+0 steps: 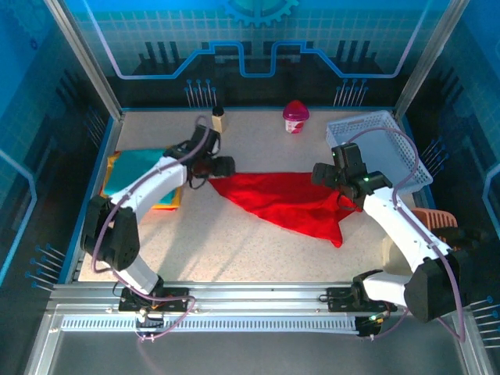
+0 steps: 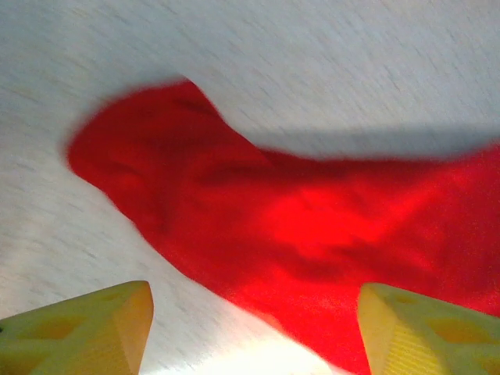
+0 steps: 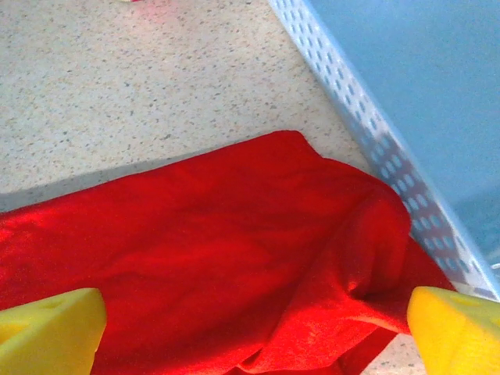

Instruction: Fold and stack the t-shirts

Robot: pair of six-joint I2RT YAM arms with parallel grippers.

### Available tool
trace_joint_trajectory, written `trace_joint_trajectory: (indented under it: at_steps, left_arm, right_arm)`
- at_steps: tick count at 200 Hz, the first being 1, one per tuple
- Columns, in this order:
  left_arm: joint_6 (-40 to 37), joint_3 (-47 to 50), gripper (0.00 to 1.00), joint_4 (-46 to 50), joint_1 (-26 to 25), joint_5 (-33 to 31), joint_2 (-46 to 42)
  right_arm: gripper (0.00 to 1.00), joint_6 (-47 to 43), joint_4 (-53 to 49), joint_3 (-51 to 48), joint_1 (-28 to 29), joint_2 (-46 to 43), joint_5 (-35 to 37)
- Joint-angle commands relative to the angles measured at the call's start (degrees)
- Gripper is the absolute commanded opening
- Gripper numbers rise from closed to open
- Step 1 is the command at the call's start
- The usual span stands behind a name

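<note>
The red shirt is lying on the desk, long axis running left to right. The left gripper is hanging over its left tip, the right gripper over its right end beside the basket; both are gaping, empty.

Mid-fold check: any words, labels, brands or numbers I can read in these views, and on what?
None can be read.
On the pink cup: any label is too small to tell.
On the tan bottle: too small to tell.
On the back wall: a gear outline and lines, no letters.
The red shirt and white basket: plain, no print.
</note>
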State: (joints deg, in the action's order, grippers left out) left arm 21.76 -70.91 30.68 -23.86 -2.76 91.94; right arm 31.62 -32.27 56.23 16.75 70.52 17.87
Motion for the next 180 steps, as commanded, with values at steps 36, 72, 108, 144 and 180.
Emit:
trace_joint_trajectory:
  at_steps: [36, 72, 108, 144, 180]
  left_arm:
    - [12.37, 12.24, 0.73, -7.59, -12.74, 4.95, -6.73]
    - [15.98, 13.01, 0.73, -8.72, -16.06, 5.75, -1.25]
    - [13.56, 13.55, 0.73, -6.83, -13.82, 2.77, -1.85]
    - [9.76, 13.28, 0.74, -1.60, -4.09, 2.71, -6.37]
    - [7.27, 13.81, 0.75, 3.94, 2.81, 1.68, -12.21]
  right_arm:
    - [1.00, 0.45, 4.04, -0.28, 0.82, 2.78, -3.48]
    - [0.99, 2.20, 2.92, -0.42, 1.51, 4.79, -5.06]
    - [0.97, 0.26, -0.18, -3.15, 10.25, 4.31, -2.33]
    - [0.95, -6.20, 3.89, -4.11, 22.80, 8.52, -3.13]
    - [0.91, -9.38, 4.77, 2.55, 29.54, 18.82, -0.39]
